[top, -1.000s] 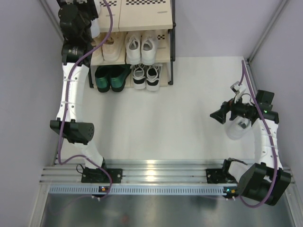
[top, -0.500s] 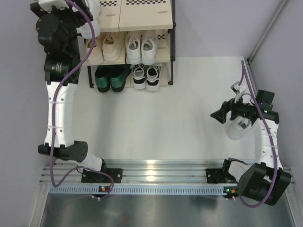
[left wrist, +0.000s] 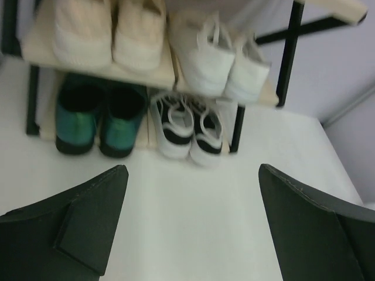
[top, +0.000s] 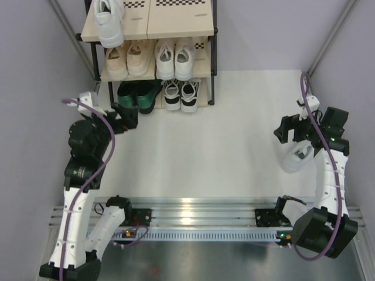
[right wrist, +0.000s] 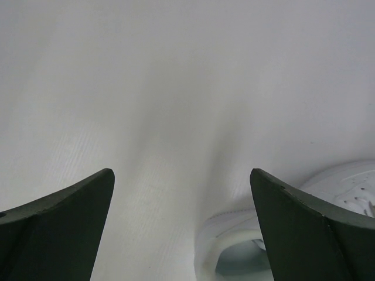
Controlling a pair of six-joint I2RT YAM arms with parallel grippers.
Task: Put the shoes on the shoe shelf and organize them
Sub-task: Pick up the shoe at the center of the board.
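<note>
Right gripper (right wrist: 181,172), wide and empty, hovers near a white sneaker (right wrist: 225,231). Best to pinch its heel collar squarely.

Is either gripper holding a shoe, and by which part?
Neither: left gripper and right gripper are open and empty. A white shoe lies below the right.

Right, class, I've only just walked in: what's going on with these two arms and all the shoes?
Two arms are putting shoes on the shoe shelf. Beige sneakers and white sneakers sit on the middle tier, green shoes and black-and-white sneakers at the bottom, and one larger white shoe on top. Another white shoe lies on the table below the open right gripper. The left gripper, open and empty, faces the shelf.
</note>
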